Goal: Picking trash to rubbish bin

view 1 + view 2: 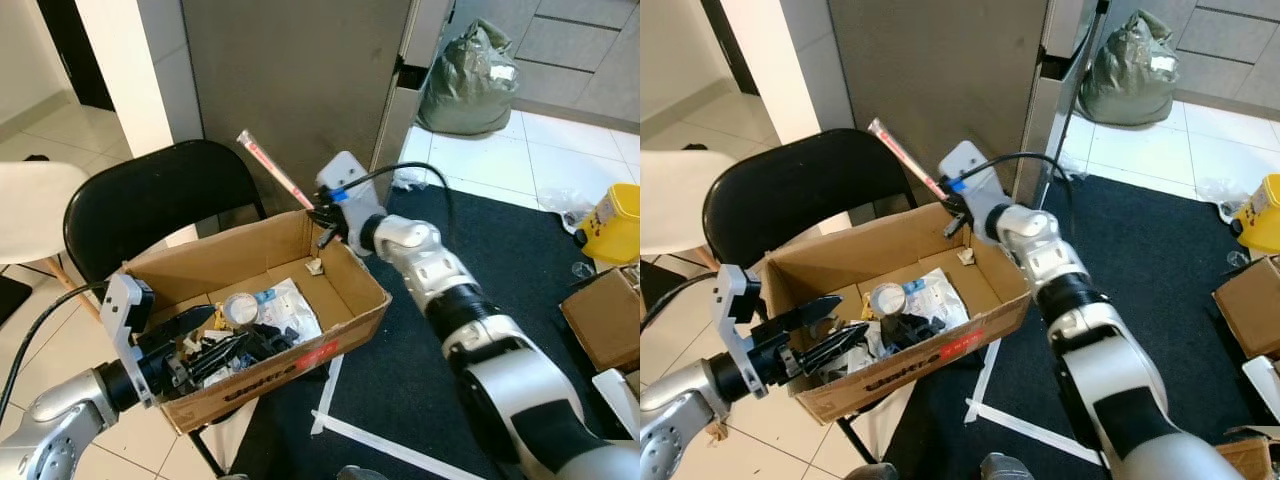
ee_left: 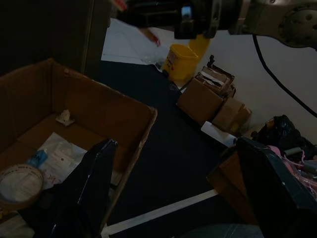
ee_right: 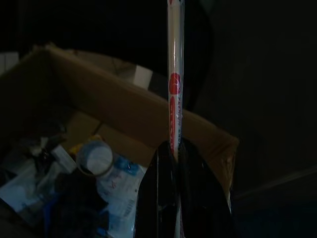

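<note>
One long wrapped stick point(image 1: 275, 170) is pinched by the right pincer point(image 1: 322, 212) above the cardboard box point(image 1: 355, 290); it could slip outside. Left pincer point(image 1: 825, 335) is spread.

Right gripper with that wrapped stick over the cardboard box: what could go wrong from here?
1. The right gripper pinches the long wrapped stick at its bottom end only; it may pivot or slip.
2. Released here, the stick could catch the cardboard box far rim and tip out.
3. The open left gripper above the box may get hit.

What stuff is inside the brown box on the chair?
The cardboard box holds a roll of tape, crumpled white wrappers, dark junk and a small scrap. What lies underneath them is covered.
</note>
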Controlling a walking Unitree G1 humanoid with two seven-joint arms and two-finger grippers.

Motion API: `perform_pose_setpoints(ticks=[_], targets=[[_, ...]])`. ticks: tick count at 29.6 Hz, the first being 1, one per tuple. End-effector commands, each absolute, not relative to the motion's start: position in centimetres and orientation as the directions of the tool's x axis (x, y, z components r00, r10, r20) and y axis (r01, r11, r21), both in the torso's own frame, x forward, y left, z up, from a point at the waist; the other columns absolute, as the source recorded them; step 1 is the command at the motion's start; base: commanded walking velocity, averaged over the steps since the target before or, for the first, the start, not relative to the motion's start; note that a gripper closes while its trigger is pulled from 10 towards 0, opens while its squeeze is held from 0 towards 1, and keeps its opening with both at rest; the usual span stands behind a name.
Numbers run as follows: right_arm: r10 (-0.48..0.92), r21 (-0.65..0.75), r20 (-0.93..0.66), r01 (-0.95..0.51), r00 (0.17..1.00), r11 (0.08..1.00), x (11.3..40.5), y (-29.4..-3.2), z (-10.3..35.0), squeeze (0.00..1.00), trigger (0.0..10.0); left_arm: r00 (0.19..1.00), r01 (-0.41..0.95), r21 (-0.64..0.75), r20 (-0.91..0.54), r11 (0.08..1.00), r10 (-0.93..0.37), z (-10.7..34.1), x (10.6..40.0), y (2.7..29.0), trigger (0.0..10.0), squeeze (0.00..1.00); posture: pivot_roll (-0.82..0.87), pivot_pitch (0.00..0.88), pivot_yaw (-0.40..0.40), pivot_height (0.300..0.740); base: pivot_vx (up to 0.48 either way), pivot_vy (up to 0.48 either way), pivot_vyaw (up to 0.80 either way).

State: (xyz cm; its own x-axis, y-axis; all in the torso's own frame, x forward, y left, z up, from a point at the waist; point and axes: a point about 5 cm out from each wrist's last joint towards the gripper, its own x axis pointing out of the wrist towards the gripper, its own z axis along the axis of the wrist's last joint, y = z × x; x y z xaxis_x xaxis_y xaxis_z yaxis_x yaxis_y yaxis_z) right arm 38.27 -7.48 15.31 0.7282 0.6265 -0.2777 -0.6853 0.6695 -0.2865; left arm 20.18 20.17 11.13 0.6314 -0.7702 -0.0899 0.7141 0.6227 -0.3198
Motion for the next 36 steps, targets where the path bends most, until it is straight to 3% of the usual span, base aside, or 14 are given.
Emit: perform_pose_setpoints(ticks=[1,6,7,8,22,23,24,29,36], targets=[[0.601,-0.294,-0.303,-0.673,0.739,0.679,38.5,-7.5,15.1,0.00,10.0,0.625,0.717,-0.312,-0.107,0.623,-0.773,11.1,20.0,20.0,10.0,0.00,0.10,0.000,-0.069,0.740,0.000,0.000,0.00],[0.590,-0.295,-0.315,-0.668,0.743,0.683,38.6,-7.5,14.9,0.00,10.0,0.628,0.718,-0.310,-0.099,0.623,-0.772,11.2,20.1,19.8,10.0,0.00,0.10,0.000,-0.069,0.740,0.000,0.000,0.00],[0.593,-0.285,-0.319,-0.672,0.739,0.683,38.6,-7.4,14.8,0.33,10.0,0.628,0.718,-0.309,-0.099,0.624,-0.772,11.3,20.1,19.8,10.0,0.00,0.10,0.000,-0.070,0.740,0.000,0.000,0.00],[0.596,-0.277,-0.321,-0.674,0.736,0.685,38.6,-7.4,14.8,1.00,10.0,0.628,0.717,-0.309,-0.100,0.624,-0.771,11.3,20.1,19.8,10.0,0.00,0.10,0.000,-0.070,0.740,0.000,0.000,0.00],[0.637,-0.209,-0.251,-0.683,0.729,0.700,39.2,-8.0,16.2,1.00,10.0,0.635,0.708,-0.304,-0.123,0.638,-0.763,11.1,19.9,19.8,10.0,0.00,0.10,0.000,-0.070,0.740,0.000,0.000,0.00],[0.694,-0.164,-0.218,-0.727,0.686,0.667,39.1,-8.4,16.8,0.67,10.0,0.635,0.709,-0.301,-0.120,0.638,-0.763,11.2,20.0,19.8,10.0,0.00,0.10,0.000,-0.066,0.740,0.000,0.000,0.00],[0.746,-0.133,-0.187,-0.769,0.639,0.625,38.9,-8.7,17.2,0.00,10.0,0.638,0.709,-0.298,-0.115,0.639,-0.761,11.3,20.2,19.7,10.0,0.00,0.10,0.000,-0.063,0.740,0.000,0.000,0.00],[0.843,-0.104,-0.107,-0.849,0.528,0.519,38.0,-10.9,18.0,0.00,10.0,0.640,0.711,-0.295,-0.106,0.639,-0.761,11.4,20.5,19.5,10.0,0.00,0.09,0.000,-0.059,0.740,0.000,0.000,0.00],[0.855,-0.100,-0.064,-0.856,0.515,0.508,36.2,-14.8,17.6,0.00,10.0,0.634,0.718,-0.291,-0.100,0.632,-0.767,11.4,20.9,19.2,10.0,0.00,0.06,0.000,-0.047,0.740,0.000,0.000,0.00]])
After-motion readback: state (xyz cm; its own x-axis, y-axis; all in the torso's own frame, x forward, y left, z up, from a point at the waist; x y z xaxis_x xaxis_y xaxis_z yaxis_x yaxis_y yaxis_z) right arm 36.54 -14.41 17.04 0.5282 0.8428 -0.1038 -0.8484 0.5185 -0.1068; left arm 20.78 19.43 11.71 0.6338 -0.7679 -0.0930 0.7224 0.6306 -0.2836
